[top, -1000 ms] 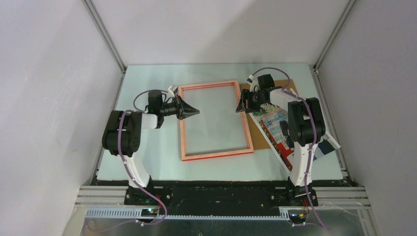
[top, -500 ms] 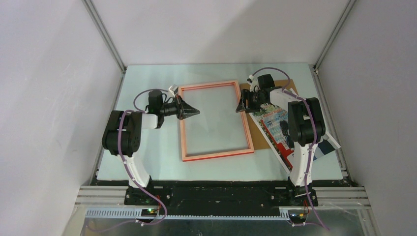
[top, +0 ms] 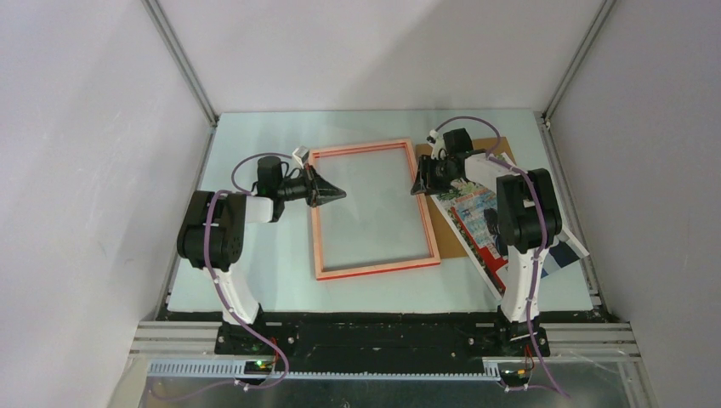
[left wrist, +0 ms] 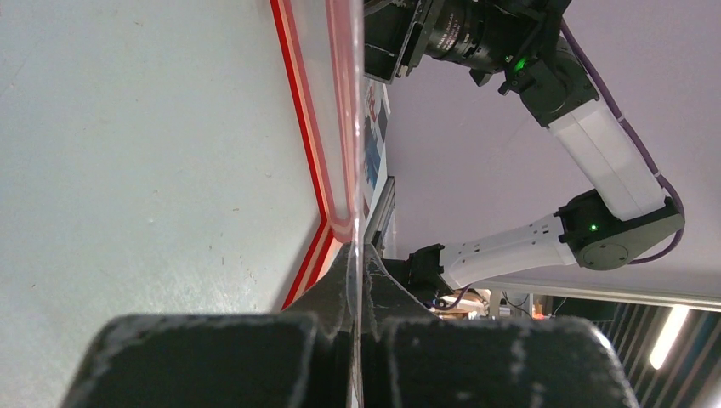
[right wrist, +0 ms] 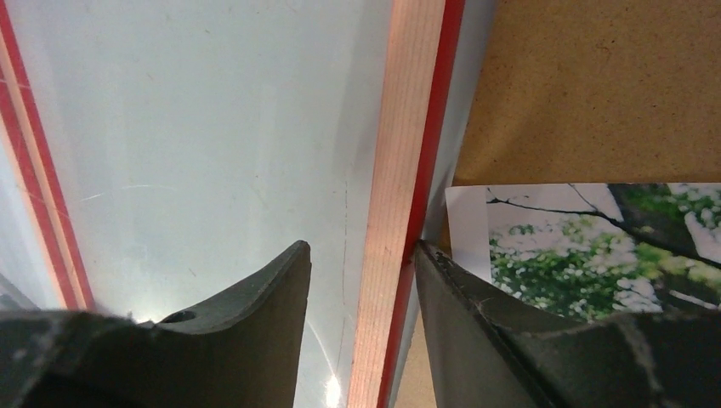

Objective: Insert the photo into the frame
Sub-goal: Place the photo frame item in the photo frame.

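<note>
The frame (top: 374, 267) lies flat mid-table with its pale back up and red edges showing. My left gripper (top: 336, 194) reaches over the frame's left rail. In the left wrist view it (left wrist: 357, 255) is shut on the edge of a thin clear pane (left wrist: 358, 170). My right gripper (top: 419, 183) straddles the right rail (right wrist: 400, 170), open. Its right finger (right wrist: 459, 289) touches the red outer edge, and its left finger (right wrist: 263, 297) stands apart over the glossy pane. The photo (top: 476, 223) lies picture-up to the right, partly under my right arm.
A brown backing board (top: 442, 223) lies under the photo beside the frame's right rail and also shows in the right wrist view (right wrist: 595, 85). Enclosure walls and metal posts (top: 183, 64) border the table on three sides.
The right gripper's jaws have narrowed a little around the frame's right rail. The left arm and the frame have not moved.
</note>
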`<state>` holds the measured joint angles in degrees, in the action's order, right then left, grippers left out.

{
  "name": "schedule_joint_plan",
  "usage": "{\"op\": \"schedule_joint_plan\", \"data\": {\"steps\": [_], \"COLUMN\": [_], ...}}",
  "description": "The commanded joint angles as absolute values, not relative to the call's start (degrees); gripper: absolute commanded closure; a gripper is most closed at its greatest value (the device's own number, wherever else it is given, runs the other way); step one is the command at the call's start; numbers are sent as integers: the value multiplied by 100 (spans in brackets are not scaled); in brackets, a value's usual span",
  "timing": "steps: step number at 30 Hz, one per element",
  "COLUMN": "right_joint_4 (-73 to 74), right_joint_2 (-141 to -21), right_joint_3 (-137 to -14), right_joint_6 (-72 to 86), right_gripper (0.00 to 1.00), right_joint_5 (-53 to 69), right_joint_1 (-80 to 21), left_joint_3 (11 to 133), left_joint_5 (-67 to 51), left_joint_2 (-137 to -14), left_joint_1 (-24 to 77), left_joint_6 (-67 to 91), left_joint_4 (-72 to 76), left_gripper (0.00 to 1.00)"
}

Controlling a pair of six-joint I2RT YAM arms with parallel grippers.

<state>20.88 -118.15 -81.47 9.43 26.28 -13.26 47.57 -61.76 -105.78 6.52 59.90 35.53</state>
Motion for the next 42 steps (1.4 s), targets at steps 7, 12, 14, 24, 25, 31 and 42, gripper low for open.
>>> {"op": "schedule_joint_plan", "data": {"steps": [7,12,14,24,25,31,42], "right_joint_4": [2101,2104,2101,2115,2117,2114,2118], "right_joint_2": [-11865,-11889,-11903,-11909,-11909,-11909,-11906], "right_joint_3": [-8376,-8383,-8389,-8392,-8393,-8394,-8385], "right_joint_6": [862,849,844,833,830,829,831], "right_gripper": [55,59,60,68,69,72,73], "right_joint_5": [2165,2219,2233,2265,2267,2264,2240], "right_joint_1": [-1371,-1370,-1370,-1367,-1370,-1367,-1375], "left_joint_3": [4904,4903,4916,4965,4965,4994,5089], "left_joint_5": [-6472,-6467,-6463,-6521,-6521,-6547,-6653], "left_joint_2": [-10451,-10459,-10463,-10451,-10442,-10406,-10360], "left_joint_1": [738,740,743,739,739,750,784], "left_joint_6": [5818,5812,5810,5739,5726,5721,5676], "left_joint_4": [3771,3771,3771,3762,3762,3762,3762], "left_gripper": [100,100,100,100,100,100,100]}}
